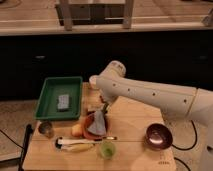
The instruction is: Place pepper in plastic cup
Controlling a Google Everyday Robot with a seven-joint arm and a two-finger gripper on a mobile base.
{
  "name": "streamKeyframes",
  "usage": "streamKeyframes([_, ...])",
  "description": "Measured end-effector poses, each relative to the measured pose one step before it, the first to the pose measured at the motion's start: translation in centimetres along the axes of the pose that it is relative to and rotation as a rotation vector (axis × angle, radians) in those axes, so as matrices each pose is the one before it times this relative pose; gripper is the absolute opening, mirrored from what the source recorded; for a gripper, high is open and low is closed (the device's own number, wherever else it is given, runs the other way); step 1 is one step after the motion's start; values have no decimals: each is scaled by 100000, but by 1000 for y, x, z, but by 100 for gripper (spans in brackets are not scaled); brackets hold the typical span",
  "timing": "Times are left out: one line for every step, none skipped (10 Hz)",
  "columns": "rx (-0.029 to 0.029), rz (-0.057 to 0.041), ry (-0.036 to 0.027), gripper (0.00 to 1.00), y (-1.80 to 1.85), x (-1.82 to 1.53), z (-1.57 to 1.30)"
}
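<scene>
One plastic cup stands upright nearest me, at the front edge of the worktop. A pale yellow elongated item lies just to its left, and a dark bowl sits well off on the other side. Behind the cup, the gripper points down over a reddish dish. I cannot tell whether it is wide, narrow or holding anything, and I cannot pick out the pepper. Farthest back, a green tray holds a grey block.
</scene>
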Motion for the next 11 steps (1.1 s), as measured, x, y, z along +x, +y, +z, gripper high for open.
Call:
streamKeyframes([86, -83, -10, 1, -138, -49, 12])
streamKeyframes([8, -356, -350, 1, -52, -45, 90])
streamKeyframes([-318, -384, -720, 1, 357, -158, 59])
streamKeyframes([-205, -459, -1358, 1, 426, -437, 41])
streamKeyframes([-36, -1030, -1530, 1, 628, -467, -28])
streamKeyframes([343, -1180, -1602, 1, 349, -553, -219])
streamKeyframes([186, -1125, -1185, 1, 447, -447, -217])
streamKeyframes([-48, -2739, -2210, 1, 823, -1008, -436])
streamKeyframes([-206, -1774, -1454, 1, 503, -639, -181])
streamKeyframes([-585, -1794, -1459, 1, 710, -706, -212])
streamKeyframes([-1797, -2176, -962, 1, 700, -754, 122])
